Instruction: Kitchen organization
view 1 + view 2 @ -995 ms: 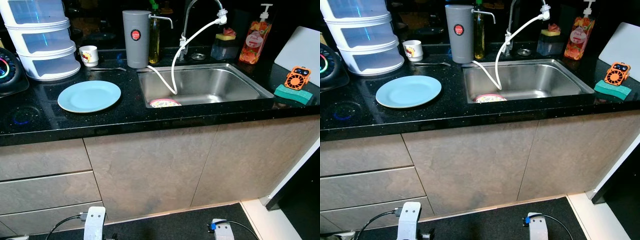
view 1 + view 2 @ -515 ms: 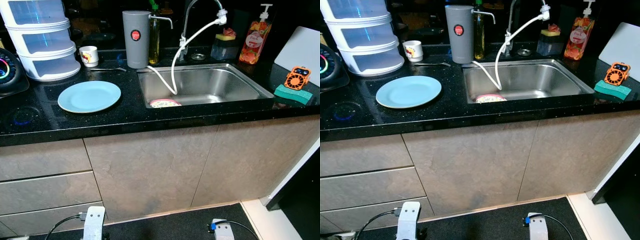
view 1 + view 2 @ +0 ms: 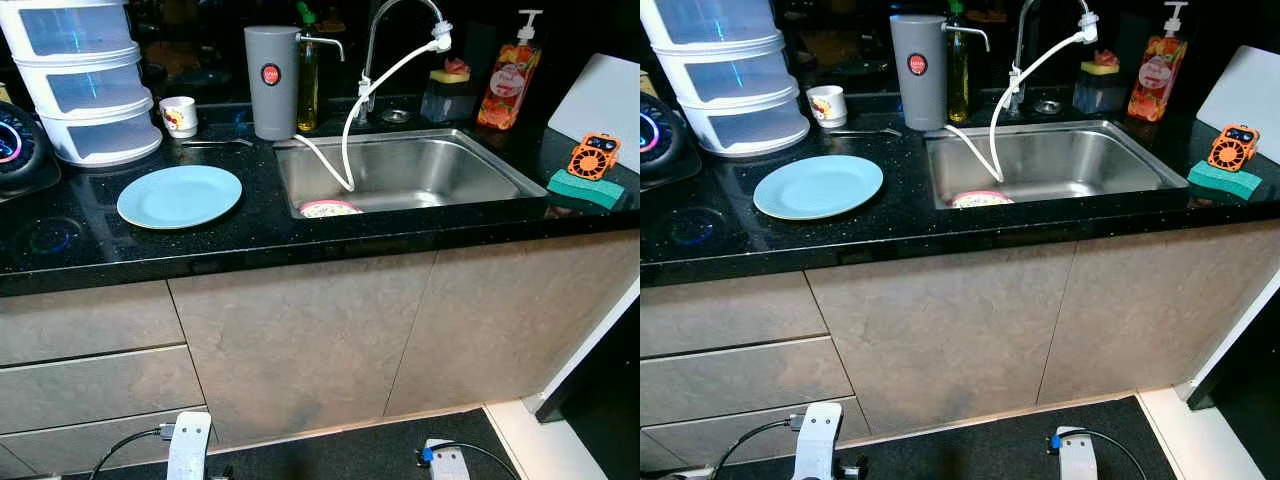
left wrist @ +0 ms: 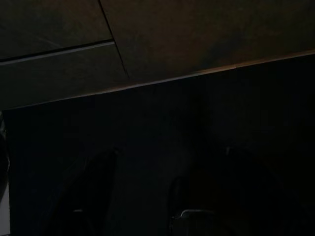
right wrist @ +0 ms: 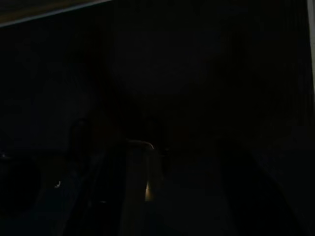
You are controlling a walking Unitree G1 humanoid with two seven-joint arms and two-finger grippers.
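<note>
A light blue plate (image 3: 179,196) lies flat on the black counter (image 3: 250,235), left of the steel sink (image 3: 520,178). A patterned bowl (image 3: 329,208) sits inside the sink at its near left corner. A small white mug (image 3: 179,114) stands behind the plate, with a metal utensil (image 3: 215,143) lying beside it. My left arm (image 3: 188,450) and right arm (image 3: 446,462) hang idle low in front of the cabinets. Both wrist views are very dark; the left one makes out cabinet fronts (image 4: 147,39) above a dark floor.
A grey filter jug (image 3: 271,80), an oil bottle (image 3: 309,75) and a tap (image 3: 375,45) with a white hose (image 3: 385,75) stand behind the sink. White stacked drawers (image 3: 88,90) are at the back left. A soap bottle (image 3: 503,85), orange fan (image 3: 595,157), green sponge (image 3: 585,188) and white board (image 3: 605,100) are at the right.
The head view has shifted very slightly. Nothing on the counter has moved, and both arms still hang idle.
</note>
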